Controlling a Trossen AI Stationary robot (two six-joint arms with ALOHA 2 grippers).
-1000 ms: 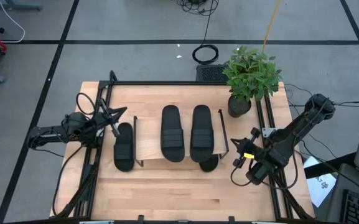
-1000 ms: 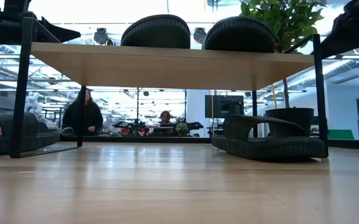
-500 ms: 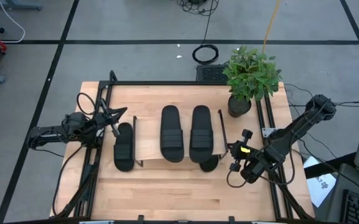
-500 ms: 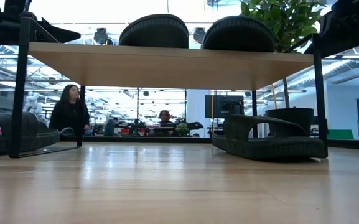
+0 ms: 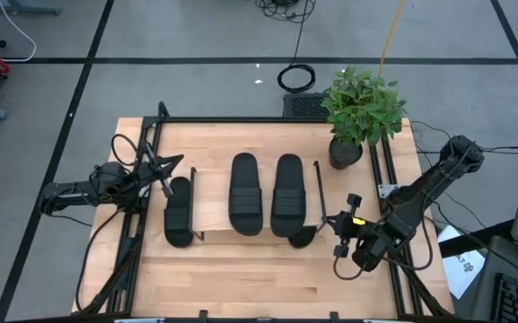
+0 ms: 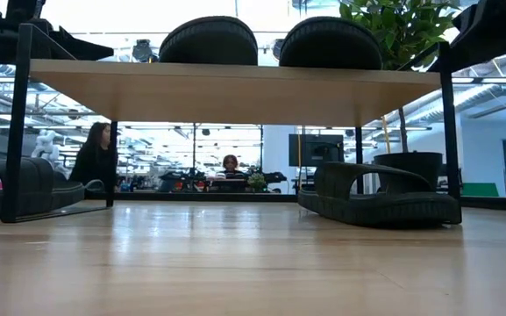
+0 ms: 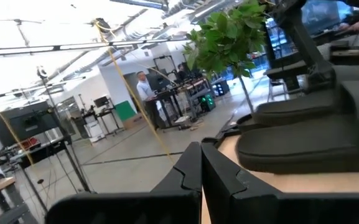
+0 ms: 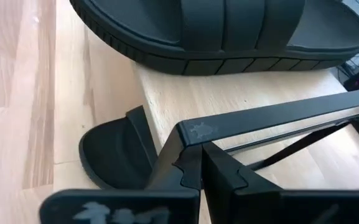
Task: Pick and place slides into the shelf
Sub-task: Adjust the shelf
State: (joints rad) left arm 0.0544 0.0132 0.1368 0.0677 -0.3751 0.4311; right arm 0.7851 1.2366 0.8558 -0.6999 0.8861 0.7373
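Four black slides are in view around the shelf (image 5: pixel 212 208), the low wooden rack at the middle of the table (image 5: pixel 241 278). Two slides, the left top slide (image 5: pixel 245 193) and the right top slide (image 5: pixel 287 194), lie side by side on the shelf's top board. A third slide (image 5: pixel 302 236) sits on the tabletop under the shelf's right end, only its toe showing from above. The fourth slide (image 5: pixel 179 211) lies on the table just beside the shelf's left end.

Two arms work the scene. The right gripper (image 5: pixel 340 236) sits at the shelf's right end, its fingers (image 8: pixel 188 174) pressed together against the black wire frame at the board's corner. The left gripper (image 5: pixel 166 179) rests above the far tip of the fourth slide, fingers closed with nothing between them.

One potted plant (image 5: pixel 359 108) stands beyond the shelf's right end. No brand marks or writing can be read on anything.
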